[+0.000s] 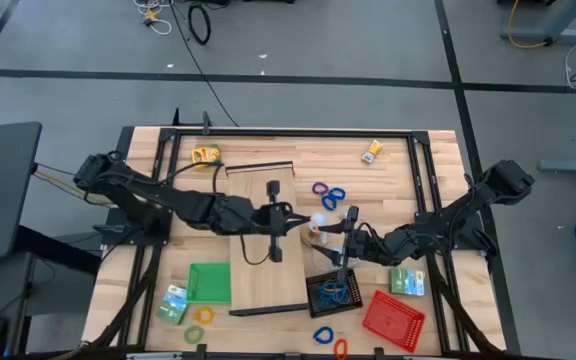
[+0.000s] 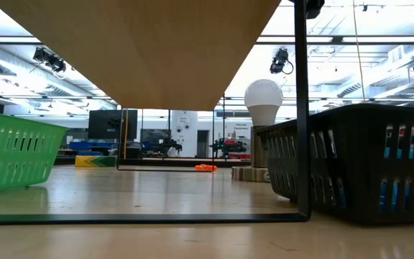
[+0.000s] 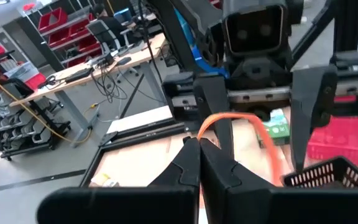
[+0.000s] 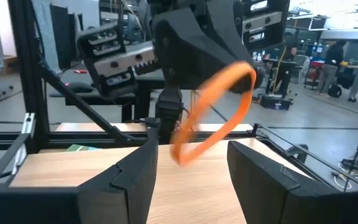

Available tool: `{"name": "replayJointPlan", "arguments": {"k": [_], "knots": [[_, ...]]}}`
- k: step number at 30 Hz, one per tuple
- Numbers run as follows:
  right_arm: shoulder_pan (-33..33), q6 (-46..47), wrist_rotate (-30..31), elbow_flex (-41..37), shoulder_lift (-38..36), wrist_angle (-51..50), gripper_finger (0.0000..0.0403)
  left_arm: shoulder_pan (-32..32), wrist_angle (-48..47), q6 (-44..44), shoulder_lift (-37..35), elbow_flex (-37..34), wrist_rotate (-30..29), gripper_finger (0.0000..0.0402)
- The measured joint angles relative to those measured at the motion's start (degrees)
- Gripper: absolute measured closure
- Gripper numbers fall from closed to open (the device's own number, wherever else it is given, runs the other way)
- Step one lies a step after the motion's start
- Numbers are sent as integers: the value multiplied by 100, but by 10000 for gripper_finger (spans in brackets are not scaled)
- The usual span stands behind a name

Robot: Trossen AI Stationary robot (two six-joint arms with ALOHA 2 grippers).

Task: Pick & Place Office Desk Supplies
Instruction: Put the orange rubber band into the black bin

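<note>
high: overhead | low: table-level | wrists: facing, share orange band [image 4: 213, 112]

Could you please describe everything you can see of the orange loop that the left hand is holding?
The orange loop is a thin, smooth, plastic-looking band bent into an elongated oval. It hangs tilted in the air above the wooden table, clear of its surface, one end pinched in the shut left hand. The right hand sits open just before it, fingers either side, not touching. Nothing else contacts it.
</note>
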Motion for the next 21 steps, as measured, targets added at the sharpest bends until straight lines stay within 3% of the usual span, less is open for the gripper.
{"name": "replayJointPlan", "arguments": {"k": [12, 21], "knots": [[-111, -24, 14, 0, 0, -3, 221, 39, 82, 49, -4, 0, 225, 401], [-111, -83, 163, 0, 0, 185, 319, 39, 76, 47, -4, 0, 291, 401]]}}
